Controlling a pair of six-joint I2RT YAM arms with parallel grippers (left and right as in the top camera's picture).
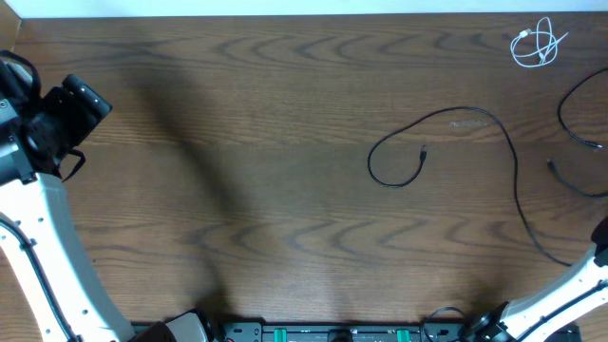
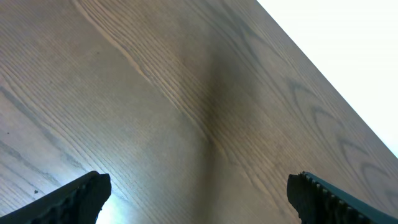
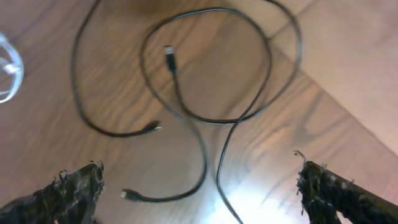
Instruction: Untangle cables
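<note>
A short white cable (image 1: 537, 45) lies coiled at the far right of the table. A long black cable (image 1: 513, 161) makes a loop with a plug end (image 1: 423, 150) right of centre and runs toward the right arm. Two more black cables (image 1: 575, 128) (image 1: 570, 182) lie at the right edge. In the right wrist view, my right gripper (image 3: 199, 186) is open above crossing black cables (image 3: 211, 120), with plug ends (image 3: 169, 56) (image 3: 127, 195) showing and the white cable (image 3: 9, 71) at the left edge. My left gripper (image 2: 199, 186) is open and empty over bare wood; overhead it is at the far left (image 1: 68, 133).
The wooden table's far edge (image 1: 304, 16) meets a white wall. The right arm (image 1: 560, 294) comes in from the bottom right corner, its gripper out of the overhead view. The arm bases (image 1: 332, 332) sit along the front edge.
</note>
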